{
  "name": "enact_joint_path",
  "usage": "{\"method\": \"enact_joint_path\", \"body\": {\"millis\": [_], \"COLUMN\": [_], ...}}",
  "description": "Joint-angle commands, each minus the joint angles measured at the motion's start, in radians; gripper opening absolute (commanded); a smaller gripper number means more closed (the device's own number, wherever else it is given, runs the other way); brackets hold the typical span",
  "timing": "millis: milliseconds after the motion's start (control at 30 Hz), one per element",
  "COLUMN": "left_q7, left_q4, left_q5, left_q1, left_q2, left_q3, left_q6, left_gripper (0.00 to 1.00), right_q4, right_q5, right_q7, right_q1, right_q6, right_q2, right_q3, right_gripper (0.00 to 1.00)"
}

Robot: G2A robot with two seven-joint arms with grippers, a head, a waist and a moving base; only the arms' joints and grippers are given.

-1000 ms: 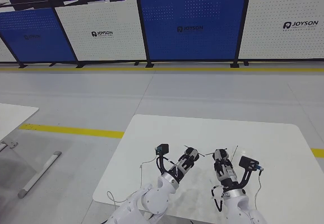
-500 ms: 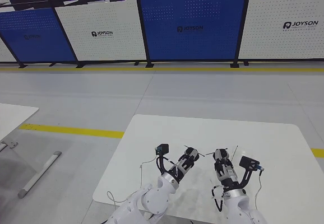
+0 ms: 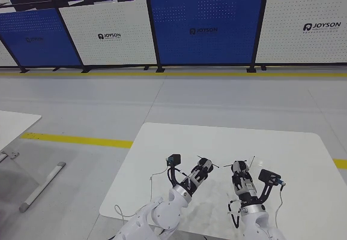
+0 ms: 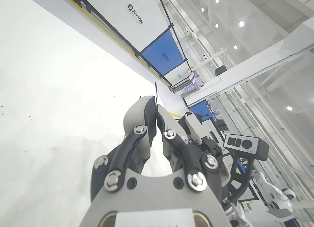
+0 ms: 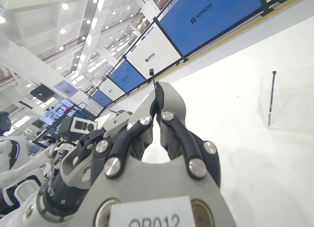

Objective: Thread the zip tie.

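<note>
Because each gripper has a thin black end clamped in it, the coming move turns on how those two ends face one another. The left gripper (image 4: 156, 109), low in the middle of its wrist view, has its fingers pressed together on a narrow black strip (image 4: 155, 90). This is probably the tie's plain tail. It lies crosswise to the fingers, with one end towards the right gripper.

The right gripper (image 5: 157, 91) is likewise closed on a black zip tie (image 5: 154, 83). Its square head (image 5: 151, 72) sits just beyond the tips, and the strap again runs across the fingers. I cannot tell whether both ends belong to one tie.

In the top view the grippers lie side by side near the lower middle of the white table (image 3: 179, 150), close but apart. Neither is clearly nearer the meeting point. I judge the tail already roughly faces the head, and need only be lined up with the slot and brought to it.

At the right of the right wrist view, a clear box (image 5: 292, 115) holds a spare zip tie (image 5: 271, 98) standing upright. It is well apart from the grippers and not in the way.
</note>
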Motion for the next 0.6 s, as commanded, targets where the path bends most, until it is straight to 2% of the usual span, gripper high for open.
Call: {"method": "enact_joint_path", "body": {"millis": [0,567], "left_q7": [0.0,0.0], "left_q4": [0.0,0.0], "left_q5": [0.0,0.0], "left_q1": [0.0,0.0], "left_q2": [0.0,0.0], "left_q3": [0.0,0.0], "left_q6": [0.0,0.0], "left_gripper": [0.0,0.0], "right_q4": [0.0,0.0], "right_q5": [0.0,-0.008], "right_q7": [0.0,0.012], "right_q1": [0.0,0.003], "right_q6": [0.0,0.004], "right_q2": [0.0,-0.001], "right_q3": [0.0,0.001], "right_gripper": [0.0,0.0]}}
